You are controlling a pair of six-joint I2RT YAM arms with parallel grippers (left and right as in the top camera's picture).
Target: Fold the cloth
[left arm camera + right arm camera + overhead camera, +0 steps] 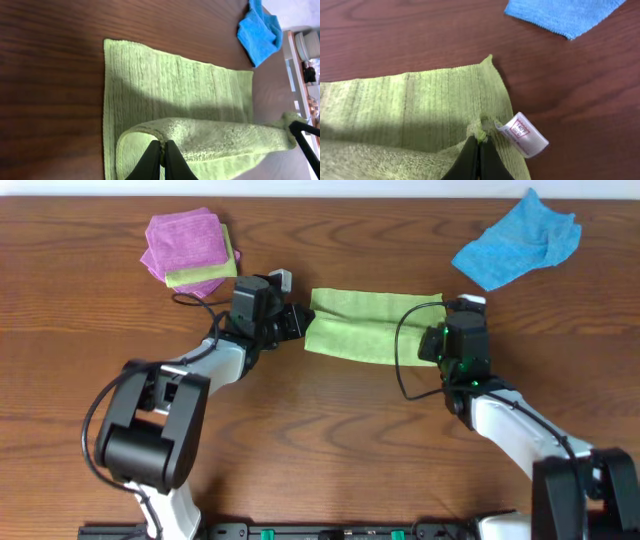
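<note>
The yellow-green cloth (362,325) lies on the wooden table between my two arms, its near edge lifted and drawn over the flat far part. My left gripper (297,321) is shut on the cloth's near left corner; in the left wrist view its jaws (162,146) pinch the folded edge of the cloth (175,95). My right gripper (441,315) is shut on the near right corner; in the right wrist view its jaws (479,141) pinch the cloth (420,100) beside a white care label (522,134).
A bright blue cloth (518,240) lies crumpled at the back right and also shows in the left wrist view (259,31) and the right wrist view (565,12). A stack of purple cloths with a small green one (190,248) sits at the back left.
</note>
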